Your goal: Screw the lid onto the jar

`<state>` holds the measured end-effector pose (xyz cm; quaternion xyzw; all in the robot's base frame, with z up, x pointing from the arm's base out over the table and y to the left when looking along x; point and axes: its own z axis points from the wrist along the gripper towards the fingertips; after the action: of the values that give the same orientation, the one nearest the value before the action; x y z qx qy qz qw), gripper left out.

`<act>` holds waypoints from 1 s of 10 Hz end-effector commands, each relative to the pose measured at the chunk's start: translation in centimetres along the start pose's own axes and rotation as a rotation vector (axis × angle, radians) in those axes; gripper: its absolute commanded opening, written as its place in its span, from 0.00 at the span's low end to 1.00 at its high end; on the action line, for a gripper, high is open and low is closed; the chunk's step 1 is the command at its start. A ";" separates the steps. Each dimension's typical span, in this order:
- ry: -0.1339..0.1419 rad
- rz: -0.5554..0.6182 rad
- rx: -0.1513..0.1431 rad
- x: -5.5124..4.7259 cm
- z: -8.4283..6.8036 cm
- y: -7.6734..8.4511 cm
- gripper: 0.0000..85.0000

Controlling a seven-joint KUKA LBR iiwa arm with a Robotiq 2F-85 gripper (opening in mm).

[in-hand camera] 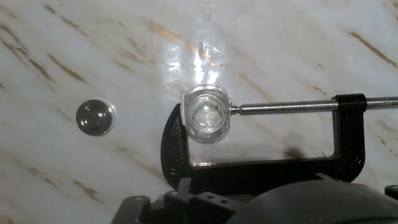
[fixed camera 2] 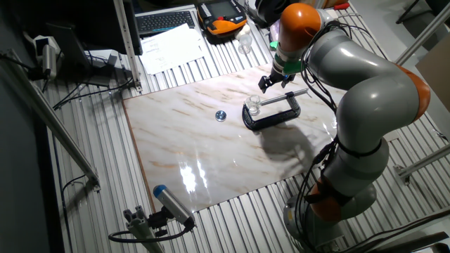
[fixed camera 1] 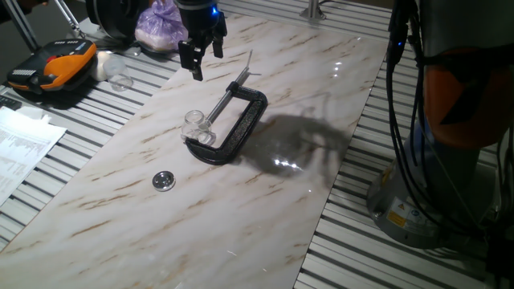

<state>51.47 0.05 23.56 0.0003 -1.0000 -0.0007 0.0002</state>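
Note:
The jar point(fixed camera 1: 195, 125) is small, clear and open-topped, and it stands upright on the marble board, pinched between the jaw and screw of a black C-clamp point(fixed camera 1: 241, 128). In the hand view I look straight down into the jar point(in-hand camera: 207, 113). The lid point(fixed camera 1: 164, 181) is a small shiny round cap lying flat on the board, apart from the jar and to its front left. It also shows as the lid point(in-hand camera: 96, 117) and the lid point(fixed camera 2: 221, 116). My gripper point(fixed camera 1: 206, 63) hangs above the board behind the clamp, open with nothing between its fingers. The jar point(fixed camera 2: 253, 107) sits below the gripper point(fixed camera 2: 269, 84).
An orange and black device point(fixed camera 1: 52, 68), a clear cup point(fixed camera 1: 120, 80) and a purple bag point(fixed camera 1: 161, 24) sit on the slatted table at the back left. Papers point(fixed camera 1: 24, 144) lie at the left edge. The arm's base point(fixed camera 1: 434, 201) and cables stand at the right.

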 end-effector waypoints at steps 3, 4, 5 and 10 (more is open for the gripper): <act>0.070 0.092 -0.040 -0.1 -0.5 0.0 0.00; 0.069 0.092 -0.037 -0.3 -0.7 0.0 0.00; 0.069 0.092 -0.036 -0.3 -0.8 0.0 0.00; 0.020 0.040 -0.030 -0.5 -1.0 -0.4 0.00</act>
<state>51.94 -0.37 24.58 -0.0198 -0.9996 -0.0156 0.0101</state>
